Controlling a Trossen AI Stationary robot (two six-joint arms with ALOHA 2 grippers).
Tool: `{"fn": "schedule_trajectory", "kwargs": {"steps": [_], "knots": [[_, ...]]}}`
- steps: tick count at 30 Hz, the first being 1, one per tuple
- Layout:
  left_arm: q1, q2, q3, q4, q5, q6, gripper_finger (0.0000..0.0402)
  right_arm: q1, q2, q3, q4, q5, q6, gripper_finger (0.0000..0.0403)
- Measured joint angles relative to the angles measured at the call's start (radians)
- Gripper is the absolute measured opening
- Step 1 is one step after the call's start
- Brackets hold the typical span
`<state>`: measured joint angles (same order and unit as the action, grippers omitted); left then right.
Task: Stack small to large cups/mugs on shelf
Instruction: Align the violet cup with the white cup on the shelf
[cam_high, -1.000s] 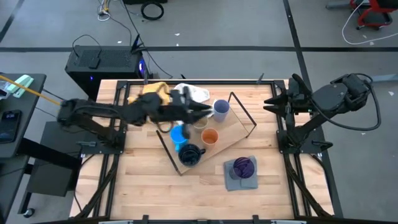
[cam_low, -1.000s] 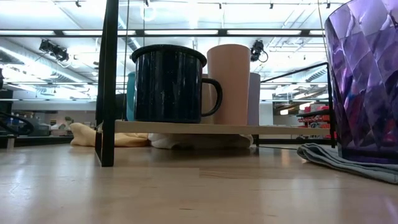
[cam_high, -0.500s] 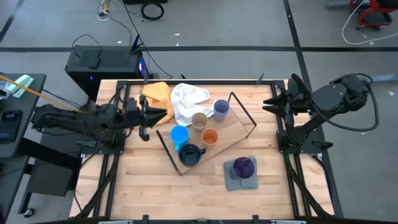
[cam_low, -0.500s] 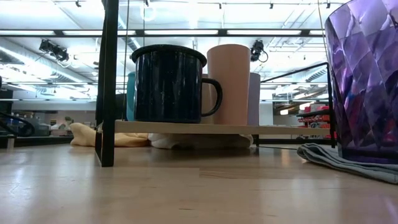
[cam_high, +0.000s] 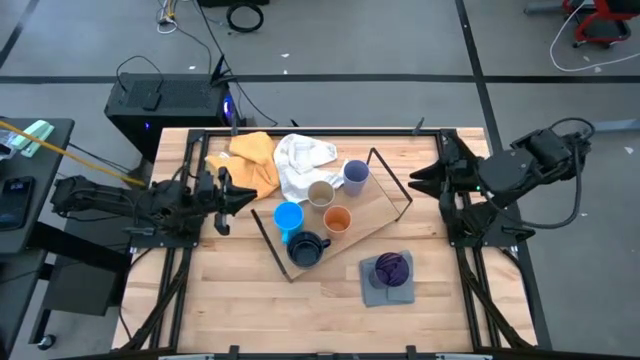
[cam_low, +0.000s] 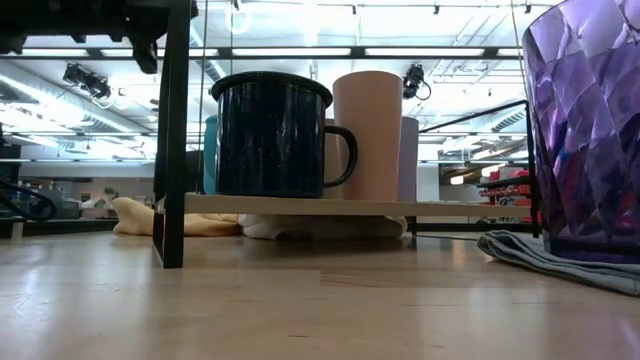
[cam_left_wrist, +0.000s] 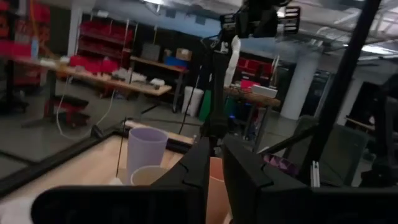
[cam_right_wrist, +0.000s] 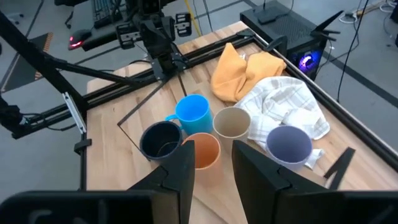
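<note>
The shelf (cam_high: 378, 212), a light-wood board with a black wire frame, lies slantwise mid-table. Five cups stand upright on it: lavender (cam_high: 355, 173), beige (cam_high: 320, 193), bright blue (cam_high: 288, 217), orange (cam_high: 337, 220) and dark navy (cam_high: 306, 248). The purple cup (cam_high: 391, 267) stands on a grey cloth (cam_high: 375, 292) near the shelf's right corner. My left gripper (cam_high: 232, 197) hovers at the table's left edge, its fingers (cam_left_wrist: 216, 168) a narrow gap apart and empty. My right gripper (cam_high: 418, 178) hangs open and empty over the right edge, pointing at the cups (cam_right_wrist: 213, 168).
A yellow cloth (cam_high: 250, 160) and a white cloth (cam_high: 303, 155) lie bunched at the far side, the white one against the shelf's far edge. Bare wooden tabletop (cam_high: 240, 300) lies at the near left. A black computer case (cam_high: 165, 100) sits beyond the table.
My left gripper has drawn back from over the beige and lavender cups toward the table's left edge and has come lower. My right gripper has shifted a little toward the shelf. The cups have stayed in place.
</note>
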<state>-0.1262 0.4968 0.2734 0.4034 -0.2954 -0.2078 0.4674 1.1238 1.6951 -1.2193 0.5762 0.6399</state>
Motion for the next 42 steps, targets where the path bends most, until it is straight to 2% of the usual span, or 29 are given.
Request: {"fn": "schedule_trajectory", "kwargs": {"steps": [7, 13, 22, 30, 33, 38, 42], "knots": [[0.016, -0.084, -0.087, -0.006, 0.004, 0.005, 0.0034, 0.0, 0.053, 0.0, 0.047, 0.002, 0.046, 0.0114], [0.047, -0.228, -0.151, -0.007, 0.005, 0.009, 0.0032, 0.0, 0.093, 0.0, 0.048, 0.002, 0.098, 0.0114], [0.047, -0.493, -0.134, -0.039, 0.027, 0.178, 0.0025, 0.0, 0.12, 0.0, 0.066, 0.002, 0.118, 0.0114], [0.047, -0.494, -0.135, -0.118, 0.031, 0.181, 0.0024, -0.016, 0.12, 0.0, 0.085, 0.01, 0.119, 0.0114], [0.047, -0.494, -0.133, -0.19, 0.054, 0.189, 0.0023, -0.026, 0.12, 0.0, 0.086, 0.01, 0.119, 0.0114], [0.047, -0.493, -0.135, -0.347, 0.097, 0.107, 0.0015, -0.03, 0.12, 0.0, 0.086, 0.011, 0.117, 0.0114], [0.046, -0.493, -0.135, -0.368, 0.149, 0.096, 0.0009, -0.032, 0.12, 0.0, 0.086, 0.01, 0.113, 0.0113]]}}
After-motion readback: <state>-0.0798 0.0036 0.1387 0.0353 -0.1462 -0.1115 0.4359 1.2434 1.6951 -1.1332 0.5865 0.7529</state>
